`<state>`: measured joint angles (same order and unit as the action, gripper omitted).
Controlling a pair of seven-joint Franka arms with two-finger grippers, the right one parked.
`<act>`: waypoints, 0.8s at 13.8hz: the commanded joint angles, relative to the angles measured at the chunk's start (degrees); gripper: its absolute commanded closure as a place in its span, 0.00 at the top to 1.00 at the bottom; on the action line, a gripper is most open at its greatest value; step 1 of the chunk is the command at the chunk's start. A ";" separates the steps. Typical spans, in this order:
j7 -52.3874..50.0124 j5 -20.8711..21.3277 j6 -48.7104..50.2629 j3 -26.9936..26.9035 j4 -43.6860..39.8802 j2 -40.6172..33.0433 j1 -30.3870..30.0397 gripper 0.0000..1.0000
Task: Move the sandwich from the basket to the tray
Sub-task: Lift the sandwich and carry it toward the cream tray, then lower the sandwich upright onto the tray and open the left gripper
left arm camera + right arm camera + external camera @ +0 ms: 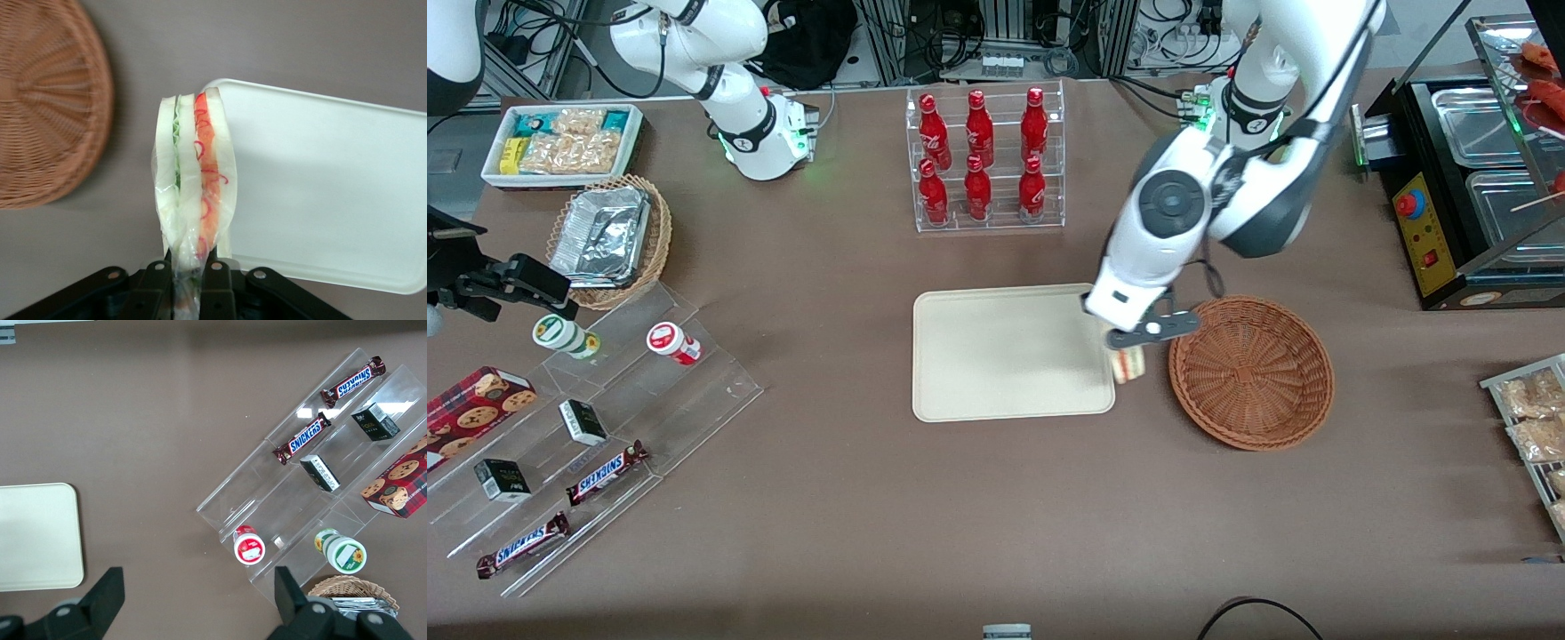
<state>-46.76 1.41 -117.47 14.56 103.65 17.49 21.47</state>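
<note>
Reading across the table, two bars (607,472) marked SNICKERS lie on a clear stepped stand (596,427) toward the parked arm's end, with a red biscuit box (476,404) beside them; other labels cannot be read. Six red bottles (980,156) stand in a clear rack, farther from the front camera than the tray (1005,356).

The left arm reaches down from above, its wrist angled between the tray and the basket (1252,371). Its gripper (190,270) hangs over the tray's corner nearest the basket, fingers (159,280) pinching the wrapped sandwich (193,173) by its narrow end. The sandwich is held clear of the basket, cut side showing green, red and orange layers, partly over the tray's rim.
</note>
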 commanded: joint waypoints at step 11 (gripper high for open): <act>-2.19 1.58 -16.39 -0.76 -4.16 14.67 11.92 0.11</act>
<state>-47.65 1.55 -133.63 14.51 101.36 30.91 32.41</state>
